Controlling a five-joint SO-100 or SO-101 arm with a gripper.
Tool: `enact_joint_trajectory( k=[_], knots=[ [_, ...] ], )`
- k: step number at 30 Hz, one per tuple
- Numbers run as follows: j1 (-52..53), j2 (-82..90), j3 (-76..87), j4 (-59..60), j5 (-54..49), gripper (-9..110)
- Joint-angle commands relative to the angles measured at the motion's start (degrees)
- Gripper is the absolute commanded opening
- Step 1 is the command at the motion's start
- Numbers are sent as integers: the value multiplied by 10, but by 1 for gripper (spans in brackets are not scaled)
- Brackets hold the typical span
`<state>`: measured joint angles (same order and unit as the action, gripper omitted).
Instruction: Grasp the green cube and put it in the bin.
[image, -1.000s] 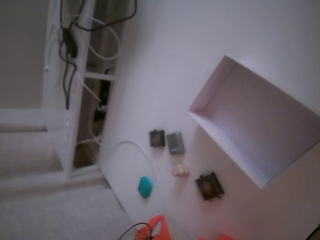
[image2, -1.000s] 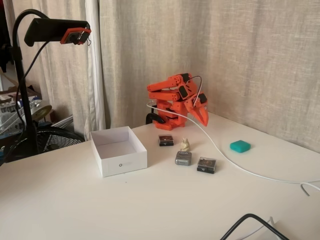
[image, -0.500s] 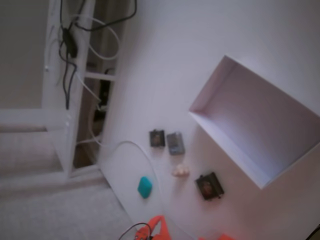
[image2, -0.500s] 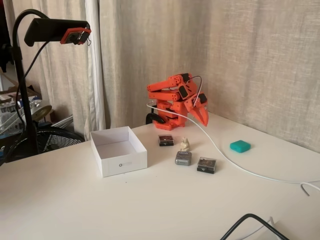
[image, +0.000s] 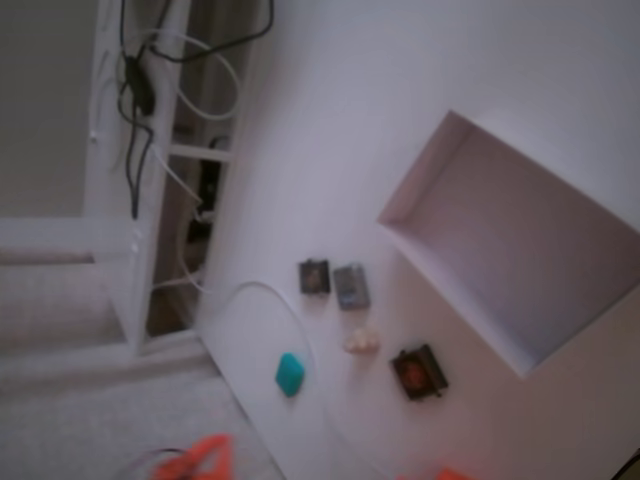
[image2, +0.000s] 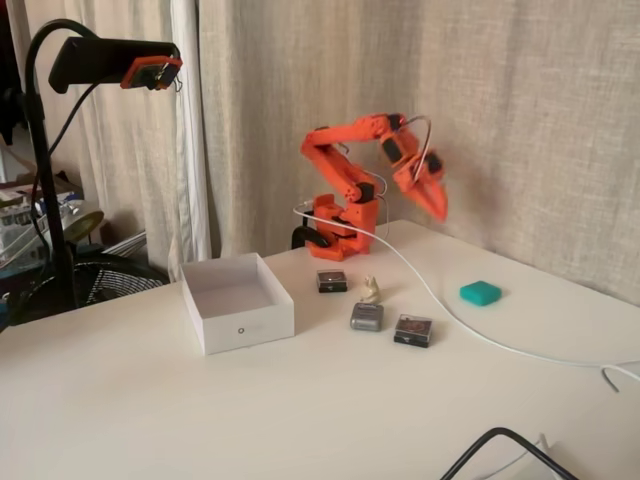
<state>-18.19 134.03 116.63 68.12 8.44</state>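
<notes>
Fixed views: small teal-green rounded solid cube, likely light, rigid, slightly slippery; grip opposite flat sides. Orange gripper raised, empty; jaws shut.

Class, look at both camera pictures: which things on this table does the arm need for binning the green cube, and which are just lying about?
Needed for the job:
green cube
bin
gripper

Just lying about:
three small dark blocks
whitish lump
white cable
black cable
</notes>
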Motion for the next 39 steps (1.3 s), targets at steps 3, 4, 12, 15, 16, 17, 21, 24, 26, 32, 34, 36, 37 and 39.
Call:
enact_joint_trajectory(
  k=[3, 4, 12, 15, 16, 17, 21, 24, 26, 32, 34, 36, 37, 39],
  knots=[
    [4, -205, -280, -9, 12, -8],
    [8, -222, -285, -17, 8, -8],
    [25, -279, -253, -16, 13, 54],
    [28, -313, -248, 41, 8, 54],
    [28, -323, -246, 82, -2, 55],
    [30, -334, -243, 114, -11, 55],
    [33, -360, -210, 149, -11, 55],
    [36, -359, -172, 167, -11, 55],
    [40, -379, -164, 172, -13, 55],
    [53, -457, -180, 133, -14, 55],
    [56, -484, -199, 142, -14, 55],
    [60, -507, -214, 127, -11, 55],
    [60, -517, -219, 121, -5, 55],
    [62, -537, -235, 120, -5, 55]
  ],
)
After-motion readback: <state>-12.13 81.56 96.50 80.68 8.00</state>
